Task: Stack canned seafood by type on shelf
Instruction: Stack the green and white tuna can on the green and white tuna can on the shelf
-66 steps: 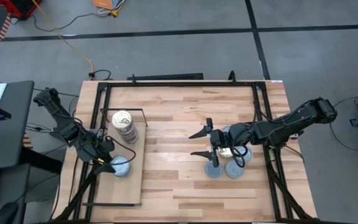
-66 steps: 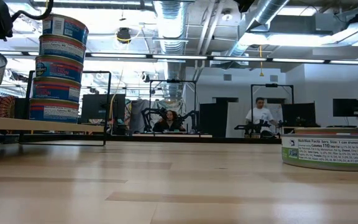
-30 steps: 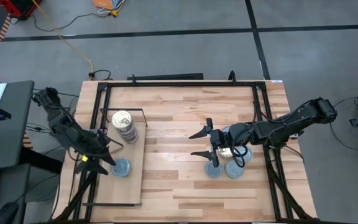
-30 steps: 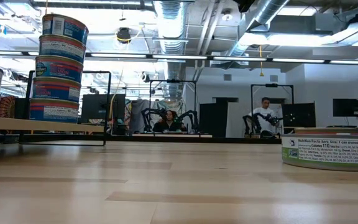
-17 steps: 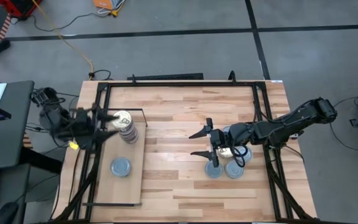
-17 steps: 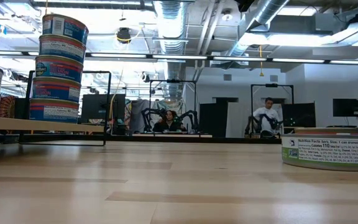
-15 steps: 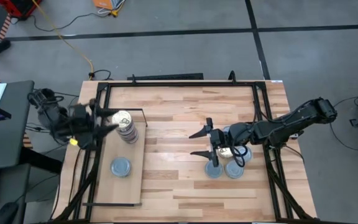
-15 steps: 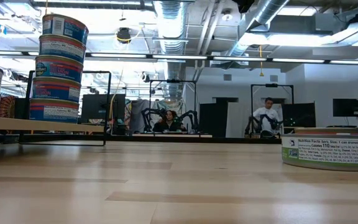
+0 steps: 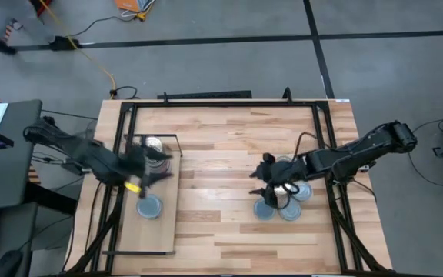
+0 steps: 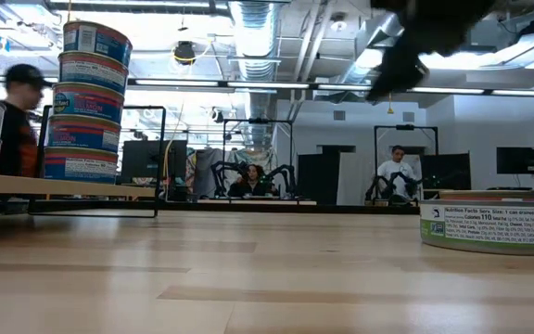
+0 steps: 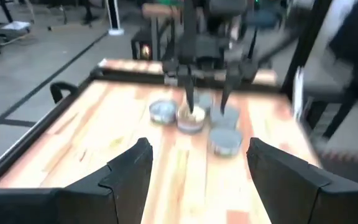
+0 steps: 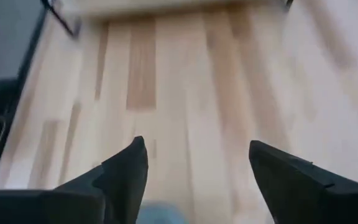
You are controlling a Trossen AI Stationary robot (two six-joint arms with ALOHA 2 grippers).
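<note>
the left gripper (image 9: pixel 151 171) is hanging over the shelf (image 9: pixel 166 231) with its fingers (image 11: pixel 132 171) spread and nothing between them, between the tall stack of tins (image 9: pixel 154 152) by the black wire frame (image 9: pixel 177 138) and the pale-topped pile of two tins on the board. from its wrist view it is facing across the table toward the loose tins, probably because the next can has to come from there. the right gripper (image 9: pixel 266 181) is hovering at the cluster of loose tins (image 9: pixel 287 196) on the butcher-block tabletop (image 9: pixel 221 165), jaws standing apart and empty, likely lining up on one tin. the stack is standing apart from the pile of two, which fits sorting by type: one pile per kind. in the low view the stack (image 10: pixel 88 102) is rising five high on the board, while a green-labelled tin (image 10: pixel 489 225) is sitting on the tabletop, not yet shelved.
</note>
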